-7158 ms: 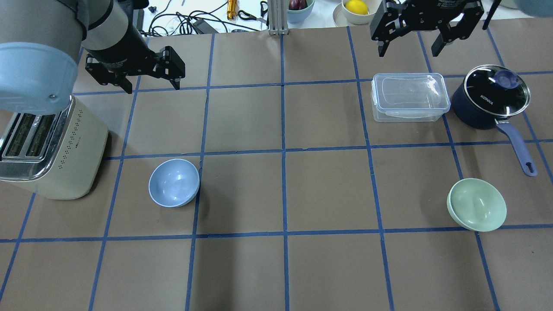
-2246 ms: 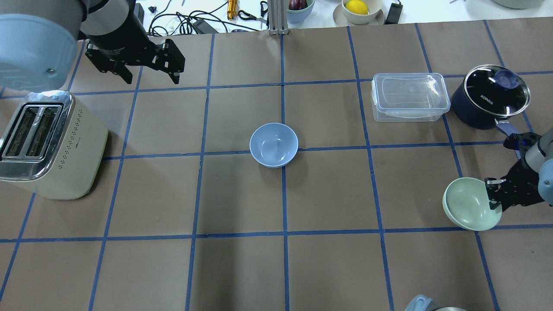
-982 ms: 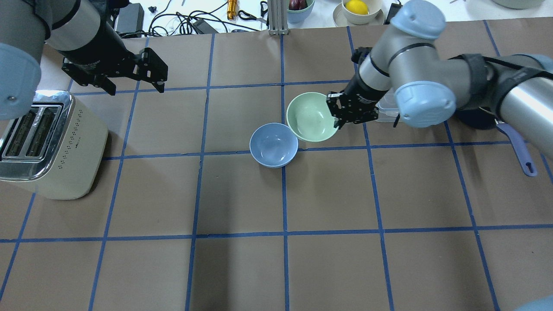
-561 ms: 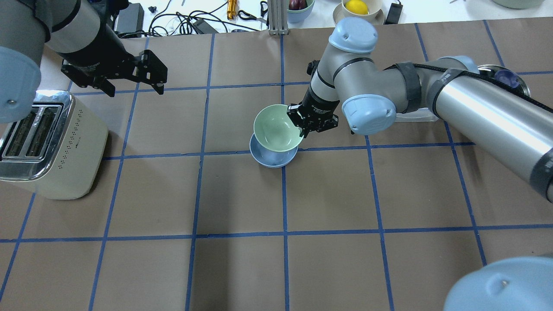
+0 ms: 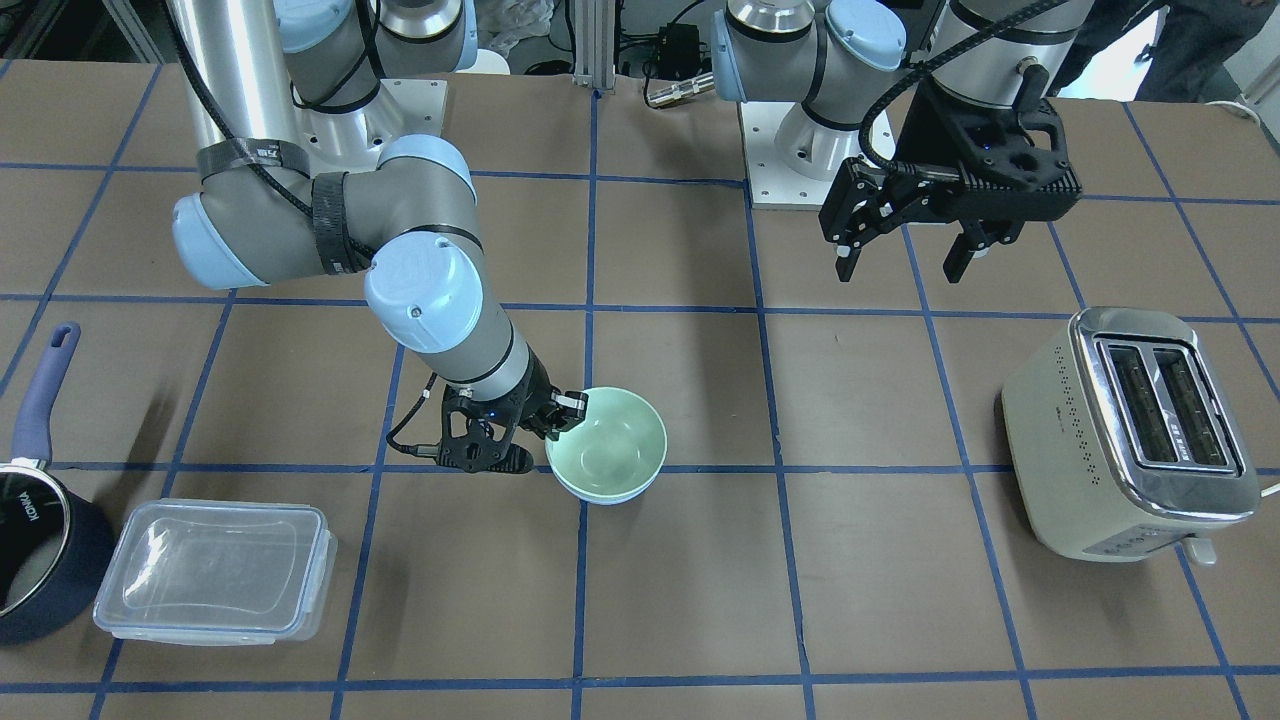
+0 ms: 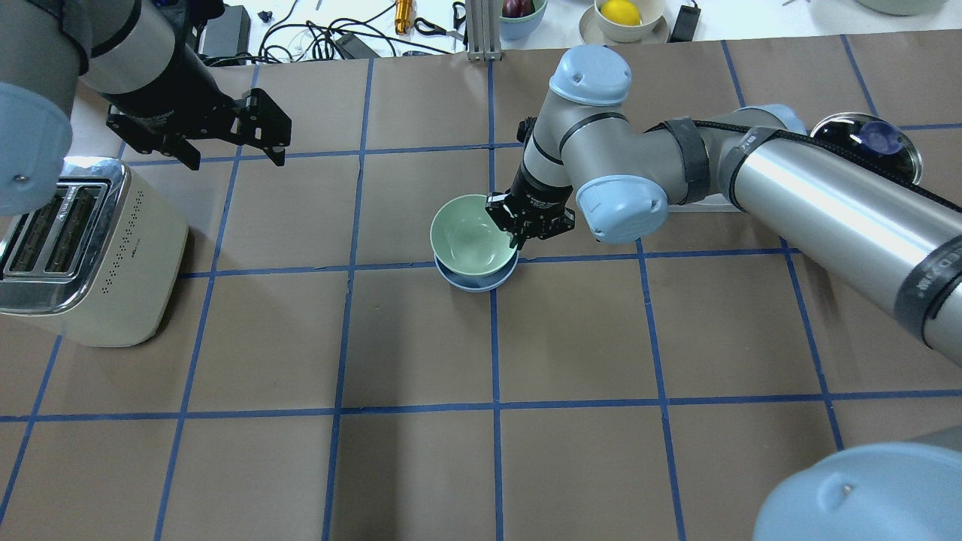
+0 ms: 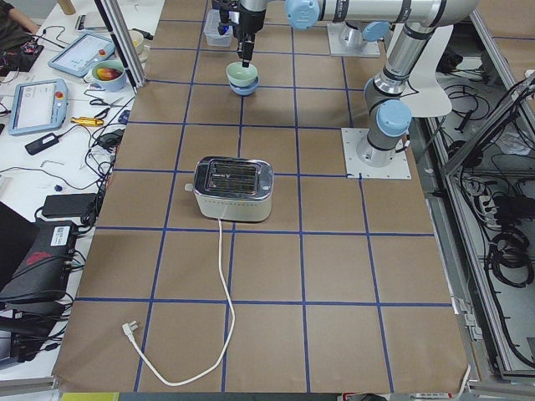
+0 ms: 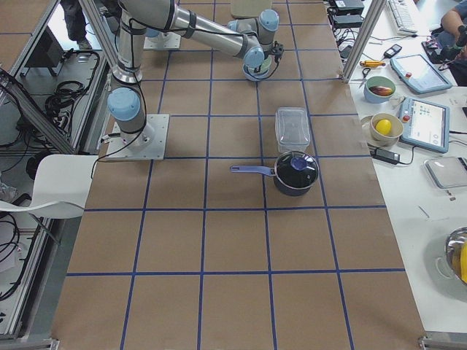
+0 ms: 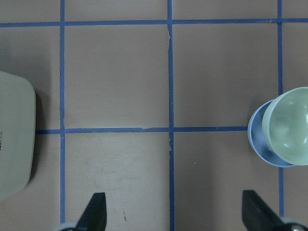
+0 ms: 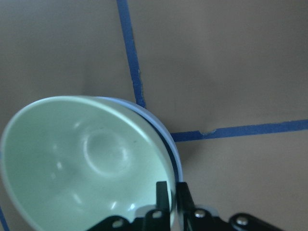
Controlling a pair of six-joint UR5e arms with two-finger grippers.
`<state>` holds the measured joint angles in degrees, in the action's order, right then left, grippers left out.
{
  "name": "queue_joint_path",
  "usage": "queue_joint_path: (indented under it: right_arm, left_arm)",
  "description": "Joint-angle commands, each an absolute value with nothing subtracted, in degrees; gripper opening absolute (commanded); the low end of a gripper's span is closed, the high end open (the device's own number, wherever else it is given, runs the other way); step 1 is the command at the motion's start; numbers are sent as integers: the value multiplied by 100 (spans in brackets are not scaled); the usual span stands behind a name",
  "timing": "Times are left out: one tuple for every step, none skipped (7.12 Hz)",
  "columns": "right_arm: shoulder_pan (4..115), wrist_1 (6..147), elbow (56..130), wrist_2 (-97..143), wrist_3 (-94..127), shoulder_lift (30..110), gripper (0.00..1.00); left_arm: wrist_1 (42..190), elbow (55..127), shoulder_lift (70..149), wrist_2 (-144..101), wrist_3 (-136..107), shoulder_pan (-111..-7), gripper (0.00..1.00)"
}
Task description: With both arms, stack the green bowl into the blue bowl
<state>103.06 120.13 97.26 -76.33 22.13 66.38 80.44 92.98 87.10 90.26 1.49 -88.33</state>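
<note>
The green bowl [image 6: 467, 237] sits slightly tilted inside the blue bowl [image 6: 475, 283], which shows only as a rim beneath it at the table's middle. My right gripper [image 6: 517, 240] is shut on the green bowl's rim on its right side. The right wrist view shows the fingers [image 10: 162, 192] pinching that rim, with the green bowl [image 10: 82, 159] over the blue rim [image 10: 166, 139]. My left gripper [image 6: 233, 160] is open and empty, high above the far left of the table. The left wrist view shows both bowls [image 9: 288, 127] at its right edge.
A cream toaster [image 6: 83, 255] stands at the left edge. A clear lidded container [image 5: 215, 570] and a dark navy saucepan [image 5: 40, 545] stand on the right side, behind my right arm. Cables, tools and fruit bowls lie beyond the table's far edge.
My right gripper has carried the green bowl left and down, from beside the blue bowl to inside it. My left gripper has stayed open and nearly still.
</note>
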Motion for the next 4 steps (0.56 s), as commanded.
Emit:
queue_joint_path:
  right_arm:
    - [10153,11910,9634,-7813,2136,6723,100]
    - [10073,11718,9502,-7987,2118,7054,100]
    - [9750,10863,9188,-8416,2118,7484,100]
    - [9364,9854,8715,-8524,2057,7836,100]
  left_arm:
    - [8051,9334,8701,9026,149,-8833,100]
    - [8025,9395,8684,9026,149,-8833,100]
    - [8024,9396,8675,9026,149,-8833,100]
    - [8024,9404,8675,9026,149,-8833,100]
